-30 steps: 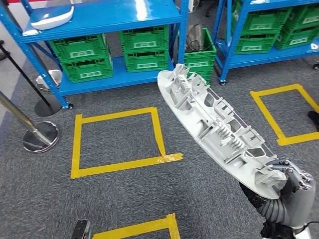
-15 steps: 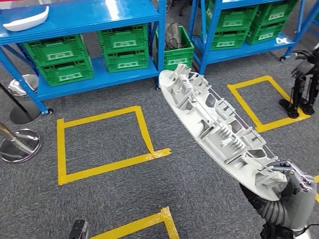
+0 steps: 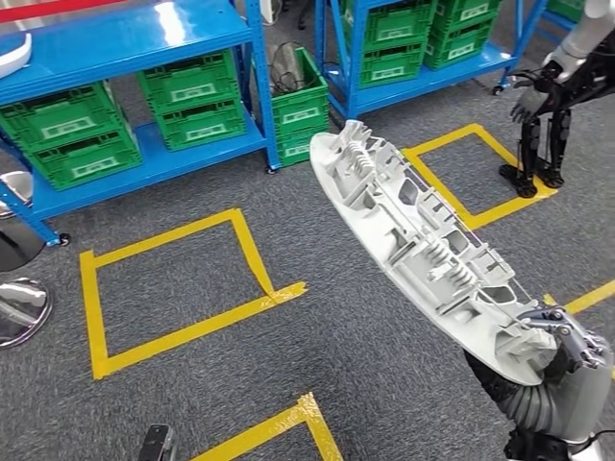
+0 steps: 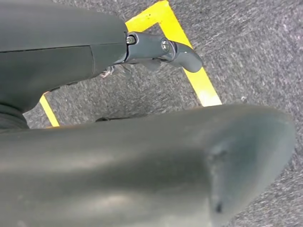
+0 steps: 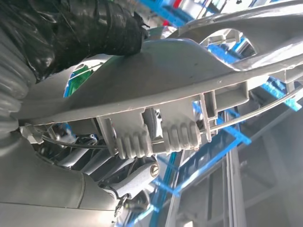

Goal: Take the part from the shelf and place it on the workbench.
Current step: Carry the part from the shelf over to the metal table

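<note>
**Part in hand, workbench yet to appear**

Grey carpet marked with yellow tape squares (image 3: 174,288) spreads underfoot, blue shelving (image 3: 145,38) and green crates (image 3: 192,96) along the far side. Down at the lower right, the right hand (image 3: 562,341) grips the part (image 3: 421,245) by its near end, fingers (image 3: 573,331) curled over the rim. From that grip the long white moulding juts up and away to the left, ribbed underside facing the head camera, far tip high over the carpet near the shelf posts. The right wrist view backs it up: the shell lies across the hand (image 5: 71,156), ribs and clips close by.

The left hand (image 4: 157,49) hangs low over the carpet beside a tape corner; fingers apart or curled, I cannot tell.

By my reading, the pick from the shelf is done and this is the carry. No surface to set it on is in sight, so the next move calls for finding the workbench, facing it, and keeping that one-ended grip steady, because a long part held at one end wants to swing. Another robot (image 3: 558,86) stands at the far right, well apart.
</note>
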`<action>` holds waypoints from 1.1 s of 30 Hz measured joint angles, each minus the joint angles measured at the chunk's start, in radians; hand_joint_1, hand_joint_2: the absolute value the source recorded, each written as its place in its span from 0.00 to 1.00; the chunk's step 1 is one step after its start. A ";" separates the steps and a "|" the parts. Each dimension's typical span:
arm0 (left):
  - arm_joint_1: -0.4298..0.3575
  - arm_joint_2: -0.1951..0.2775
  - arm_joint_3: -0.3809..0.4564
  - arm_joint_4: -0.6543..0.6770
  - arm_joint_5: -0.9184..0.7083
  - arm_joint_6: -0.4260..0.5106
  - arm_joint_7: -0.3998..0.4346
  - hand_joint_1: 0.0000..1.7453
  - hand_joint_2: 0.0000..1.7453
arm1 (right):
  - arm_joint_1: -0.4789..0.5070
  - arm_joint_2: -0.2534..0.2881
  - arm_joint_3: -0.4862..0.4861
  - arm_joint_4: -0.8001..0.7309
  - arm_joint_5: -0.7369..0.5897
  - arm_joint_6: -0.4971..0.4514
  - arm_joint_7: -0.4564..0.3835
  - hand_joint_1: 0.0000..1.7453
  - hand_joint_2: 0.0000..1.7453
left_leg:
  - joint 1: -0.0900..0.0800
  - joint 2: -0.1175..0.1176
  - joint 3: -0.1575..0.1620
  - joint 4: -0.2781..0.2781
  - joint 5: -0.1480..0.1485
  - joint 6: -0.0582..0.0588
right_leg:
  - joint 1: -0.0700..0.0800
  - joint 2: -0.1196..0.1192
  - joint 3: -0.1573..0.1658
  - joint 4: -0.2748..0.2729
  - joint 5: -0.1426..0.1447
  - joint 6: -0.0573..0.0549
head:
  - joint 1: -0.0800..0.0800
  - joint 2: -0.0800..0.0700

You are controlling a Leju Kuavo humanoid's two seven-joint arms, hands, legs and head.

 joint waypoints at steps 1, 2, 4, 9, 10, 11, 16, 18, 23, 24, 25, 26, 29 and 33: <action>0.000 0.001 0.000 0.000 0.000 0.000 -0.001 0.00 0.00 | 0.000 0.001 0.000 0.000 0.004 -0.003 0.001 1.00 1.00 | 0.002 -0.011 0.034 -0.068 0.034 0.003 | 0.000 0.009 -0.002 0.004 0.000 0.001 | 0.000 0.000; 0.000 0.003 0.000 0.000 0.000 0.000 -0.002 0.00 0.00 | 0.001 0.001 0.000 0.000 0.009 -0.007 0.001 1.00 1.00 | 0.003 -0.028 0.065 -0.132 0.057 0.007 | 0.001 0.018 -0.005 0.008 0.000 0.005 | 0.000 0.000; -0.001 0.005 0.000 0.000 0.000 0.000 -0.004 0.00 0.00 | 0.001 0.002 -0.001 -0.002 0.013 -0.015 0.003 1.00 1.00 | 0.003 -0.050 0.096 -0.201 0.068 0.012 | 0.000 0.034 -0.017 0.014 0.003 0.017 | 0.001 0.000; -0.002 0.003 0.001 0.000 0.000 -0.001 -0.005 0.00 0.00 | 0.011 0.003 -0.004 -0.008 0.017 -0.021 0.004 1.00 1.00 | 0.006 -0.017 0.093 -0.223 0.081 0.035 | -0.004 0.015 -0.058 0.058 -0.021 0.047 | 0.007 0.000; -0.002 0.003 0.001 0.000 0.000 -0.001 -0.005 0.00 0.00 | 0.011 0.003 -0.005 -0.009 0.018 -0.021 0.004 1.00 1.00 | 0.006 -0.008 0.091 -0.224 0.083 0.038 | -0.005 -0.006 -0.081 0.108 -0.053 0.050 | 0.009 0.000; -0.001 0.004 0.001 0.000 0.001 -0.001 -0.006 0.00 0.00 | 0.011 0.003 -0.006 -0.010 0.018 -0.021 0.004 1.00 1.00 | 0.005 0.001 0.089 -0.224 0.085 0.040 | -0.005 -0.018 -0.107 0.170 -0.087 0.053 | 0.012 0.000; 0.002 0.004 0.001 0.000 0.001 -0.001 -0.006 0.00 0.00 | 0.015 0.003 -0.010 -0.010 0.022 -0.022 0.006 1.00 1.00 | 0.003 0.050 0.084 -0.223 0.087 0.039 | -0.009 -0.040 -0.083 0.185 -0.068 0.060 | 0.012 0.000; 0.001 0.003 0.001 0.000 0.000 -0.002 -0.008 0.00 0.00 | 0.014 0.003 -0.011 -0.011 0.025 -0.022 0.006 1.00 1.00 | -0.001 0.065 0.085 -0.220 0.086 0.031 | -0.005 -0.075 -0.009 0.056 -0.030 0.055 | 0.012 0.000; -0.003 0.004 0.001 0.000 -0.004 -0.002 -0.012 0.00 0.00 | 0.022 0.003 -0.016 -0.018 0.031 -0.025 0.006 1.00 1.00 | -0.003 0.077 0.080 -0.205 0.075 0.003 | -0.001 -0.060 0.005 0.011 -0.017 0.021 | 0.011 0.000; -0.004 0.005 0.001 0.000 -0.006 -0.002 -0.012 0.00 0.00 | 0.023 0.004 -0.017 -0.019 0.033 -0.026 0.006 1.00 1.00 | -0.002 0.059 0.071 -0.180 0.055 -0.002 | -0.002 -0.052 0.003 0.009 -0.013 0.014 | 0.009 0.000; -0.005 0.006 0.001 0.000 -0.009 -0.001 -0.012 0.00 0.00 | 0.024 0.004 -0.017 -0.021 0.035 -0.026 0.006 1.00 1.00 | 0.000 0.036 0.052 -0.134 0.023 -0.007 | -0.004 -0.045 0.001 0.008 -0.010 0.008 | 0.008 0.000; -0.005 0.006 0.001 0.000 -0.011 -0.001 -0.012 0.00 0.00 | 0.025 0.004 -0.018 -0.022 0.037 -0.027 0.005 1.00 1.00 | 0.000 0.017 0.026 -0.069 -0.014 -0.008 | -0.003 -0.036 -0.002 0.008 -0.007 0.003 | 0.006 0.000; -0.002 0.006 0.001 0.000 -0.014 0.000 -0.012 0.00 0.00 | 0.029 0.004 -0.018 -0.022 0.037 -0.027 0.005 1.00 1.00 | -0.001 0.005 -0.031 0.072 -0.063 -0.003 | 0.003 -0.003 -0.010 0.009 -0.001 -0.003 | 0.006 0.000; -0.005 0.010 0.001 0.000 -0.015 -0.001 -0.012 0.00 0.00 | 0.031 0.004 -0.018 -0.022 0.037 -0.027 0.004 1.00 1.00 | -0.008 -0.044 0.076 -0.145 0.052 0.036 | 0.012 0.043 -0.013 0.010 0.008 -0.001 | 0.007 0.000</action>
